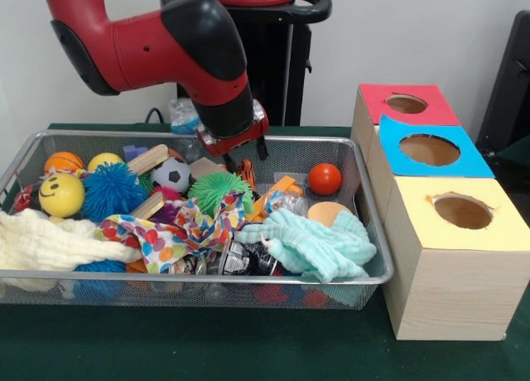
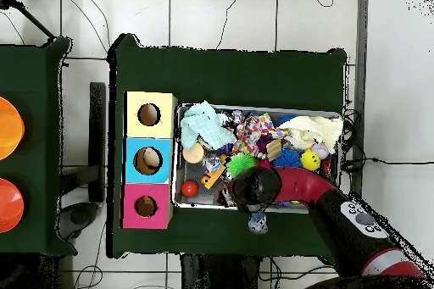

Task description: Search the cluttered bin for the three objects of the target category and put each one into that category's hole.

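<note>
1. Claw (image 1: 245, 159) – hangs low over the far middle of the wire mesh bin (image 1: 364, 232), at the end of the red and black arm (image 1: 166, 41). Its tips are visible in the front view, spread wide apart, with nothing pinched between them. In the overhead view the arm's wrist covers it.
2. Directly below and in front of the claw: a spiky green ball (image 1: 217, 189); an orange toy piece (image 1: 247, 172) is just beside the tips.
3. To the camera's left of the claw: a small soccer ball (image 1: 172, 174), a wooden block (image 1: 147, 159), a fuzzy blue ball (image 1: 113, 190), a yellow smiley ball (image 1: 60, 195), and an orange ball (image 1: 64, 161) at the far corner.
4. To the camera's right of the claw: a red-orange ball (image 1: 325, 179) lying alone near the bin's far wall.
5. Nearer the camera than the claw: a polka-dot cloth (image 1: 178, 230), a mint-green towel (image 1: 319, 244) and a cream cloth (image 1: 50, 242) – all draped over other items.
6. Beyond the bin's right end, well apart from the claw: three wooden boxes in a row, each with one round hole – red-topped box (image 1: 406, 104), blue-topped box (image 1: 429, 151), yellow-topped box (image 1: 460, 211).
7. Which category is the target is not evident.
</note>
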Controlling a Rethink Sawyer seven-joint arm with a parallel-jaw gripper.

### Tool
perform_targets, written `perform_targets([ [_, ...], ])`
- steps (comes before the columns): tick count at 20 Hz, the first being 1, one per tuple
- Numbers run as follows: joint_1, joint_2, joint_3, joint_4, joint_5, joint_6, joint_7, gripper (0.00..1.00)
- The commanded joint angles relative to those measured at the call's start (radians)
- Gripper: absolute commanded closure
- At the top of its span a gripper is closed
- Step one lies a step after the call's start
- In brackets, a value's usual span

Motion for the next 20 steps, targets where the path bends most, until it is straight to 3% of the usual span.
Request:
perform_targets([
  [1, -0.048, 0.058, -0.009, -0.152, -0.079, -0.041, -0.089, 0.00],
  [20, -0.071, 0.102, -0.006, -0.151, -0.107, -0.104, -0.070, 0.00],
])
